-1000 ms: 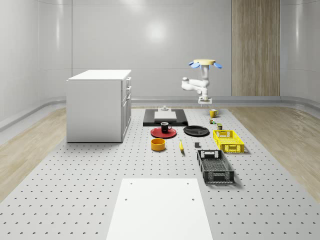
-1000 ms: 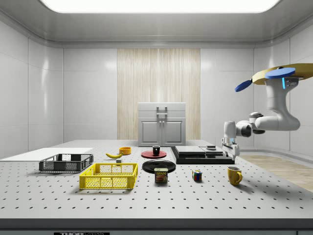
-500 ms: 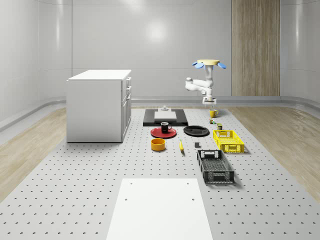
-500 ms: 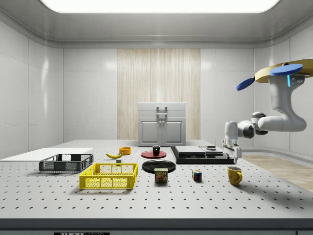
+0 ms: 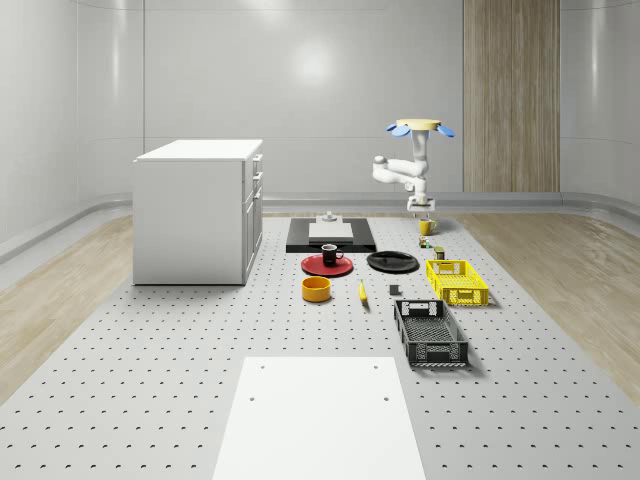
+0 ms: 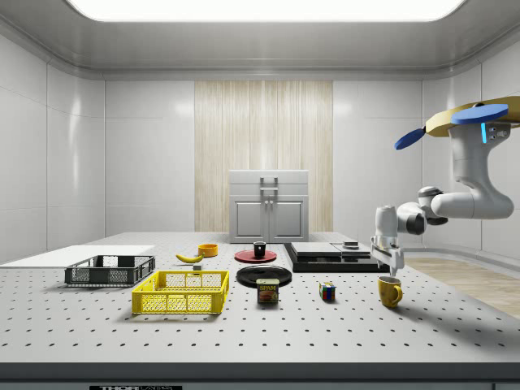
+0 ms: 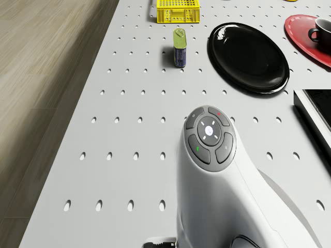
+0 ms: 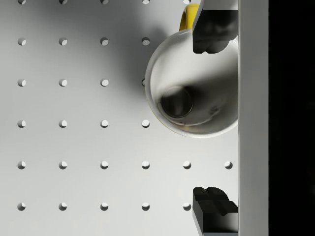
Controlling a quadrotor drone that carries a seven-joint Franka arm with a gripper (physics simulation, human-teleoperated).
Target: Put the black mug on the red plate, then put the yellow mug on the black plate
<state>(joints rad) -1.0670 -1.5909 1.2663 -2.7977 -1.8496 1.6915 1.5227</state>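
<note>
The yellow mug stands upright on the perforated table, its pale inside facing up. My gripper hangs open just above it, pointing down, one fingertip over the rim by the handle. The drone hovers high over that corner of the table. A black mug sits on the red plate. Beside it lies the black plate, with nothing on it.
A tin can and a colour cube stand between the yellow mug and the yellow crate. A black slab, white cabinet, black crate, orange bowl and banana are also on the table.
The drone and arm have shifted to the whole-scene view's right, and the gripper has come down from beside the yellow mug to just above it. The mugs and plates have not moved.
</note>
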